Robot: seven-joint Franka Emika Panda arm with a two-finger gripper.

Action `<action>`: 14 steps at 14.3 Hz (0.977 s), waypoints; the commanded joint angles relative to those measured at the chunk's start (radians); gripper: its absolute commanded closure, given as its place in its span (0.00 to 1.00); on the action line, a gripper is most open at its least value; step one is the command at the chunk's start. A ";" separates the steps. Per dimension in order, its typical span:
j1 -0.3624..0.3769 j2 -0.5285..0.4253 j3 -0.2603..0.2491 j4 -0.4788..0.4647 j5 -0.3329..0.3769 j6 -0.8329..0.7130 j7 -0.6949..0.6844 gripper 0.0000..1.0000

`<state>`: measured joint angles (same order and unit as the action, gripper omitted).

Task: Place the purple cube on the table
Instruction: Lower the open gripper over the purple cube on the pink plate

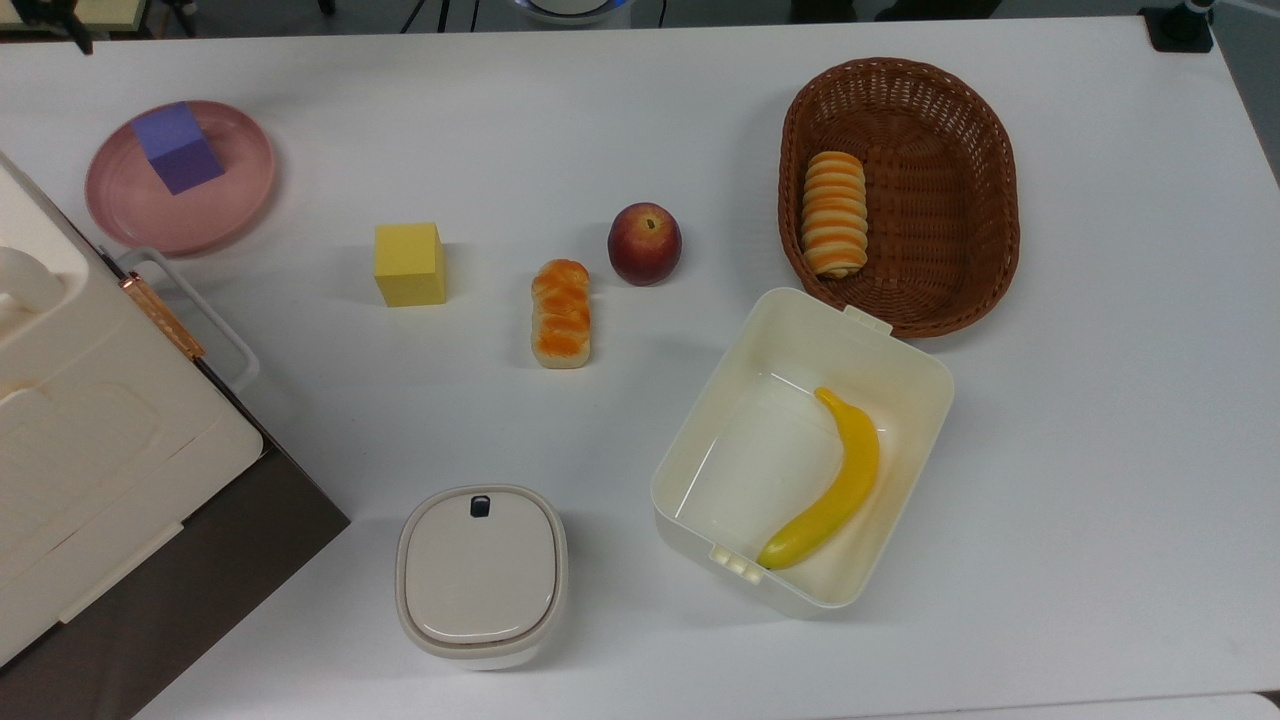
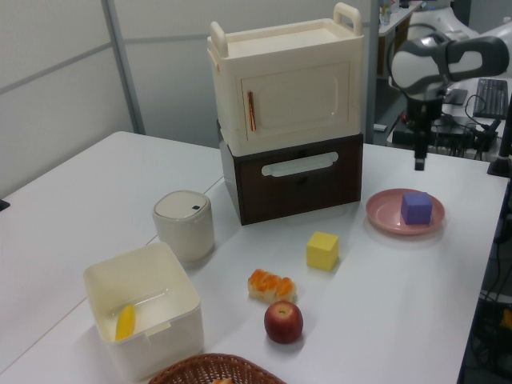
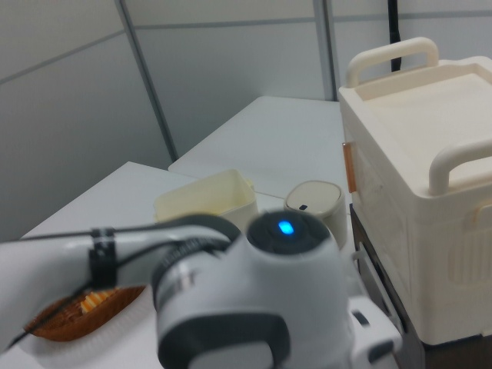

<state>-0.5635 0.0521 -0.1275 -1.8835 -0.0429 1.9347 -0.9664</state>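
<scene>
Broadly, the white table (image 1: 1100, 450) carries everything, with a cream cabinet (image 2: 284, 80) stacked on a dark brown drawer unit (image 2: 296, 180) at the top view's left edge. Next in size, a brown wicker basket (image 1: 960, 200) holding a striped bread roll (image 1: 834, 213) sits toward the top view's upper right, and just below it an open cream box (image 1: 880, 340) contains a banana (image 1: 830, 485). A lidded cream container (image 1: 481, 575) stands near the top view's bottom edge. The round pink plate (image 1: 225, 205) lies at the top view's upper left, and the purple cube (image 1: 178, 148) rests on it, not on the bare tabletop. Near the middle of the table stand a yellow cube (image 1: 410, 263), a small glazed bread (image 1: 561, 313) and a red apple (image 1: 645, 243), each apart from the others. In the left view the arm's gripper (image 2: 419, 160) hangs in the air above and slightly behind the plate, pointing down, clear of the purple cube (image 2: 416, 207), which lies below it; its fingers are spread.
</scene>
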 commanded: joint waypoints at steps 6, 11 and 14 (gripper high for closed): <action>-0.033 0.153 0.002 -0.038 0.009 0.177 -0.198 0.00; -0.026 0.210 0.005 -0.071 0.009 0.276 -0.189 0.00; -0.024 0.224 0.005 -0.071 0.009 0.282 -0.186 0.00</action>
<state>-0.5961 0.2883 -0.1205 -1.9278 -0.0429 2.1880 -1.1365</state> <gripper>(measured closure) 0.000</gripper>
